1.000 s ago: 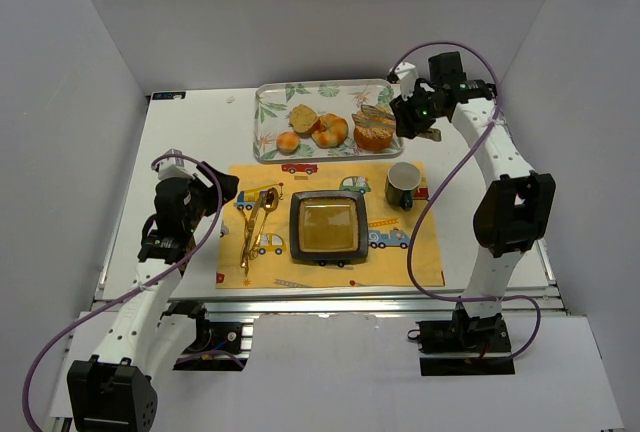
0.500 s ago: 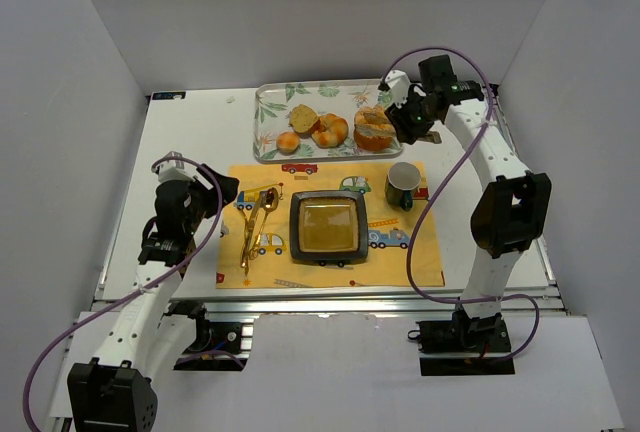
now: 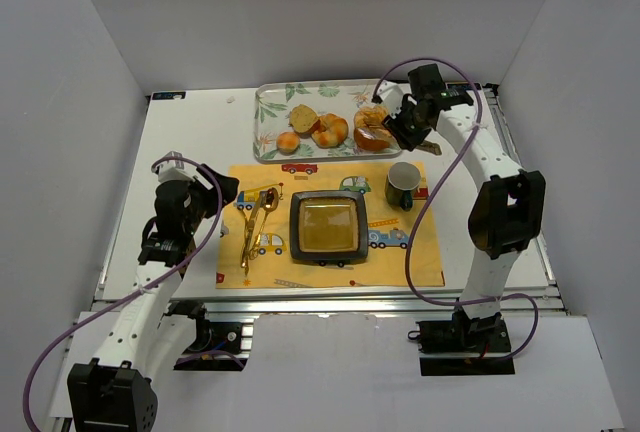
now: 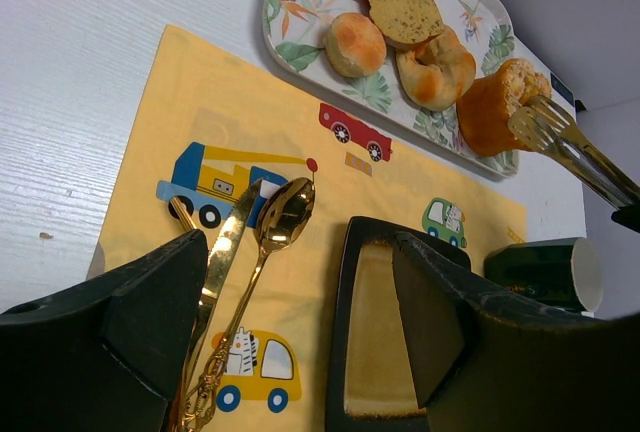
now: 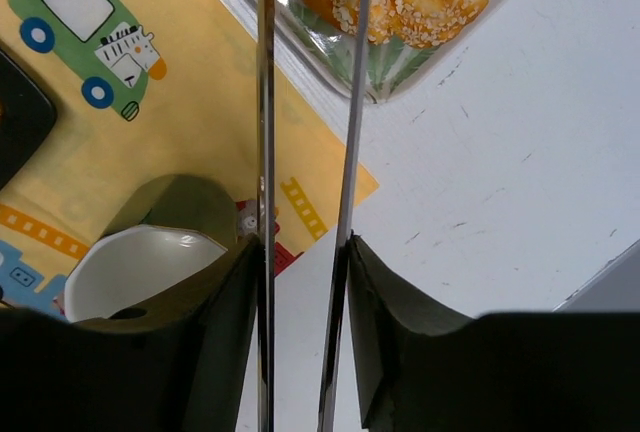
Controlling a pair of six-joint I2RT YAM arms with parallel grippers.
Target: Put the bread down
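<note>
The right fingers (image 5: 243, 277) are clamped on a pair of metal tongs (image 5: 349, 142), pressing the 2 blades toward each other, and the blades run forward to the bread (image 3: 372, 130). The bread, a golden-orange bun speckled with pale seeds, sits at the right end of the floral tray (image 3: 262, 124). The tong tips are against it, and in the left wrist view it leans on its side. Whether it rests on the tray or is raised just off it cannot be told. Left of it on the same tray lie 3 other pieces: a knotted bun (image 3: 330, 130), a brown cut-faced roll (image 3: 303, 117) and a small smooth orange roll (image 3: 288, 141). Near the tray's front edge a yellow placemat (image 3: 420, 252) printed with vehicles covers the white desk (image 3: 190, 142). It carries a black square plate (image 3: 328, 225) at its centre, a dark green mug (image 3: 402, 184) at its right rear corner and gold cutlery (image 3: 255, 222) on its left part. The left fingers (image 4: 165, 297) are spread wide with nothing between them, poised above the cutlery at the placemat's left edge, well apart from the tray.
</note>
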